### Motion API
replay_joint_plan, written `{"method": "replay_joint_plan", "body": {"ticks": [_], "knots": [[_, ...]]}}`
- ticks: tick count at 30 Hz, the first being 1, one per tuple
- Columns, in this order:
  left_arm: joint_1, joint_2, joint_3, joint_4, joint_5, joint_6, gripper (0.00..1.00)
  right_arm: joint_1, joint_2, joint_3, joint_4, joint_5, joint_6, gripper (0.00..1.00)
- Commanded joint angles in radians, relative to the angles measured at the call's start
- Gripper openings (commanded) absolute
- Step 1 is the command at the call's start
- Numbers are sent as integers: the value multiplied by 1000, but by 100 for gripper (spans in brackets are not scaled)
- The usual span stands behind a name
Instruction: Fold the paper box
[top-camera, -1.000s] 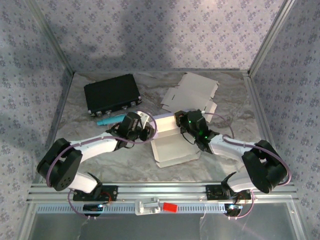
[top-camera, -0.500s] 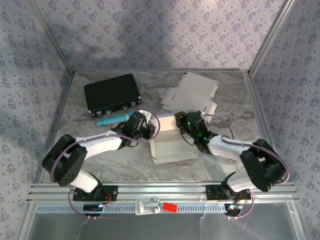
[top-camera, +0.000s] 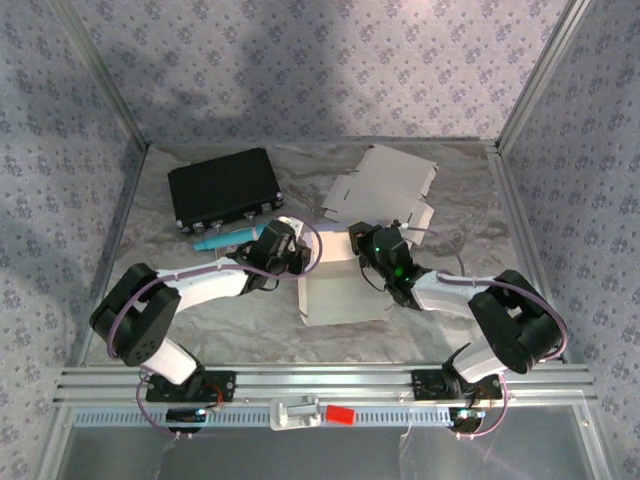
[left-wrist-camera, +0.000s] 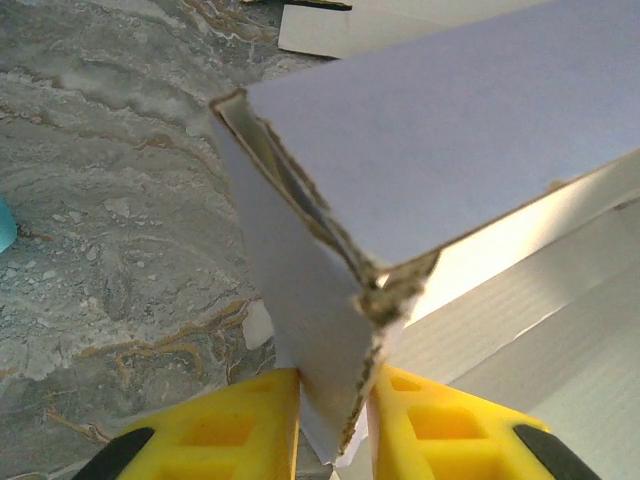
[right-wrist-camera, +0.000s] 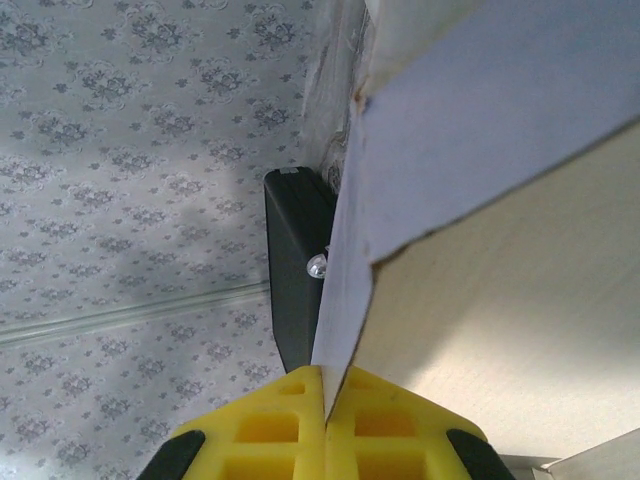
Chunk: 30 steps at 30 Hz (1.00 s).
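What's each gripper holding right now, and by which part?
Both hold the box: left gripper pinches a folded wall at its corner; right gripper pinches another wall's edge.

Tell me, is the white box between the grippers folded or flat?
Partly folded: the paper box has walls standing up, pinched by left gripper and right gripper.

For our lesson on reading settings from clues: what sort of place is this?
Probably a robotics lab test cell: patterned backdrop walls enclose a marbled tabletop, and a left arm and right arm bolted to an aluminium rail hold a paper box.
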Motion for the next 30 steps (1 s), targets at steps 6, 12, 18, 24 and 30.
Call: {"method": "replay_joint_plan", "body": {"ticks": [6, 12, 18, 24, 30], "knots": [[-5, 43, 40, -45, -58, 1, 23, 18, 21, -37, 0, -52, -47, 0], [-22, 59, 55, -62, -94, 12, 10, 15, 22, -6, -13, -58, -41, 0], [-52, 62, 64, -64, -127, 10, 2, 16, 22, 16, -28, -60, -22, 0], [-88, 83, 76, -89, -177, -8, 6, 16, 22, 34, -42, -57, -8, 0], [-88, 111, 87, -78, -183, -20, 13, 16, 15, 36, -53, -55, -4, 0]]}}
